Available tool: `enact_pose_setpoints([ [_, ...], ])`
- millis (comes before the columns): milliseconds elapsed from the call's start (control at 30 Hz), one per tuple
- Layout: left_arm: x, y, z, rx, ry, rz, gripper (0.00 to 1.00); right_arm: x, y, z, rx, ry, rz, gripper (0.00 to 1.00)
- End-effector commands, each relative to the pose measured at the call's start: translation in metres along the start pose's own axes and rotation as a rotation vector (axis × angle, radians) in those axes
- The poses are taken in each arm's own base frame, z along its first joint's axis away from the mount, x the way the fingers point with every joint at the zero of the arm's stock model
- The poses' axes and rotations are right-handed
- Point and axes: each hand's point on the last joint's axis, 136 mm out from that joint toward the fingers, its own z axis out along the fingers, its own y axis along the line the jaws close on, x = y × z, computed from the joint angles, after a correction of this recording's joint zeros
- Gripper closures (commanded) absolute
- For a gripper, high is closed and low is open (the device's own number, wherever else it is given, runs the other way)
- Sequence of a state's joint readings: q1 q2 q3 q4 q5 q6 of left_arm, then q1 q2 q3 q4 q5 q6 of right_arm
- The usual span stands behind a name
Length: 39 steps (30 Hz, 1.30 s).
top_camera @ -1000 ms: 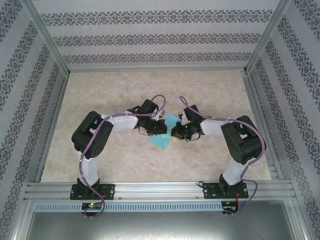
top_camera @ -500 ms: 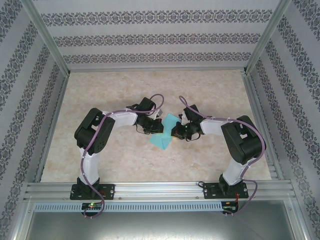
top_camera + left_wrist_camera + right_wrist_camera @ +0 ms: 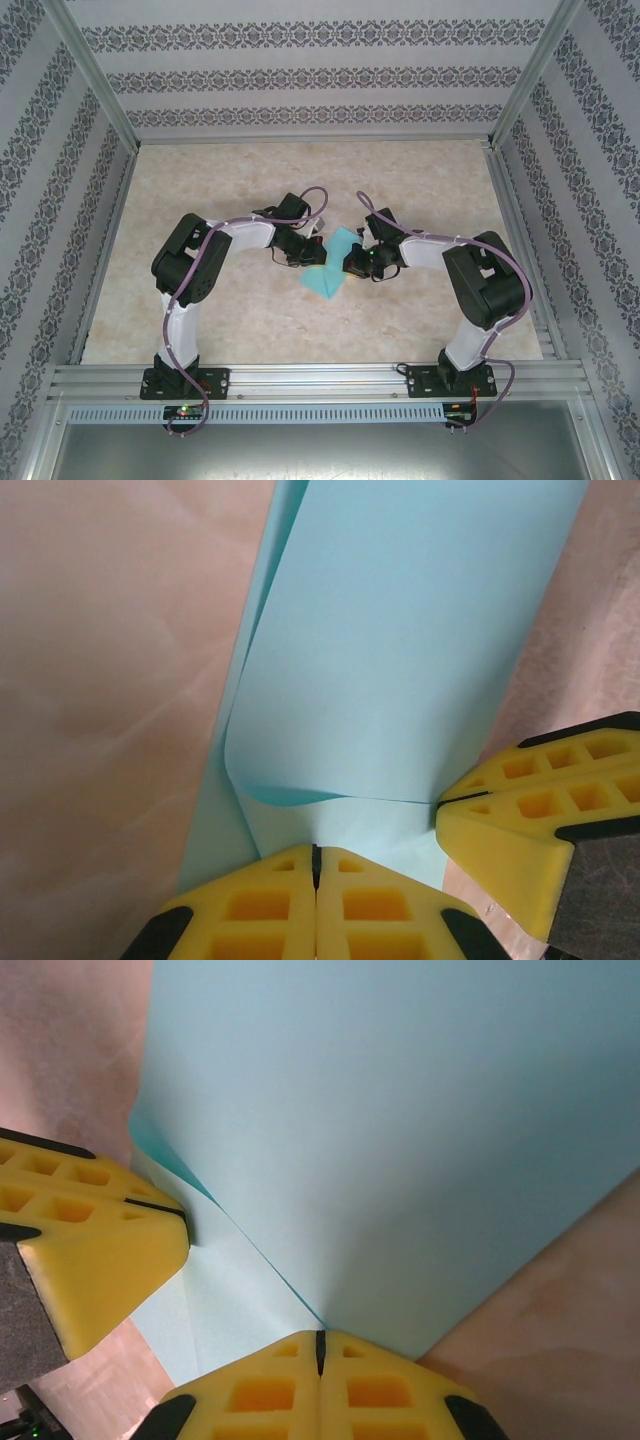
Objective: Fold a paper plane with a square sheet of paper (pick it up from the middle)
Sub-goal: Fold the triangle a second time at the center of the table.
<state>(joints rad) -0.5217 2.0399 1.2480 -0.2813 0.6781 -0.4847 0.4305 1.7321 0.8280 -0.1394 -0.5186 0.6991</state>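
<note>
The square sheet of paper point(image 3: 329, 268) is turquoise and lies partly folded on the table between my two arms, tapering toward the near side. My left gripper point(image 3: 316, 255) is shut on its left edge. In the left wrist view the yellow jaws point(image 3: 316, 852) pinch the sheet point(image 3: 400, 630) just below a curled flap. My right gripper point(image 3: 347, 262) is shut on the right edge. In the right wrist view a crease in the sheet point(image 3: 400, 1120) runs straight into the closed jaws point(image 3: 320, 1338). Each wrist view also shows the other gripper's fingers point(image 3: 530, 810) point(image 3: 90, 1250), closed on the sheet.
The beige marbled tabletop point(image 3: 230, 180) lies open on all sides of the paper. Aluminium frame rails point(image 3: 320, 378) and patterned walls point(image 3: 310, 75) enclose the workspace. The arms' bases stand on the front rail.
The left gripper has shifted slightly leftward away from the right one. The paper's outline has kept about the same folded shape. Both grippers have stayed shut.
</note>
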Motion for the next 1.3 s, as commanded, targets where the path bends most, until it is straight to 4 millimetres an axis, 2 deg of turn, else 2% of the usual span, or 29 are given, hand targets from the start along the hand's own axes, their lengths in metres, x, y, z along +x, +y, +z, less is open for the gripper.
enact_pose_setpoints([
  [0, 0.016, 0.039, 0.012, -0.122, 0.063, -0.038, 0.93, -0.001, 0.005, -0.011, 0.029, -0.027, -0.031, 0.91],
  [133, 0.019, 0.045, 0.014, -0.136, 0.075, -0.046, 0.92, -0.002, 0.027, -0.028, -0.016, -0.071, -0.062, 0.88],
  [267, 0.020, 0.047, 0.017, -0.139, 0.081, -0.050, 0.93, 0.007, 0.045, -0.035, -0.062, -0.080, -0.084, 0.88],
  [400, 0.019, 0.048, 0.019, -0.136, 0.083, -0.052, 0.93, 0.024, 0.062, -0.027, -0.110, -0.046, -0.096, 0.88],
  [500, 0.020, 0.048, 0.021, -0.133, 0.087, -0.054, 0.93, 0.035, 0.068, -0.016, -0.112, -0.012, -0.109, 0.88],
  [667, 0.021, 0.050, 0.021, -0.124, 0.092, -0.060, 0.93, 0.047, 0.061, 0.002, -0.083, 0.039, -0.113, 0.89],
  [833, 0.023, 0.054, 0.022, -0.121, 0.098, -0.071, 0.93, 0.055, 0.046, 0.014, -0.020, 0.079, -0.121, 0.90],
  [1267, 0.027, 0.059, 0.024, -0.129, 0.110, -0.077, 0.93, 0.054, 0.025, 0.022, 0.084, 0.100, -0.145, 0.91],
])
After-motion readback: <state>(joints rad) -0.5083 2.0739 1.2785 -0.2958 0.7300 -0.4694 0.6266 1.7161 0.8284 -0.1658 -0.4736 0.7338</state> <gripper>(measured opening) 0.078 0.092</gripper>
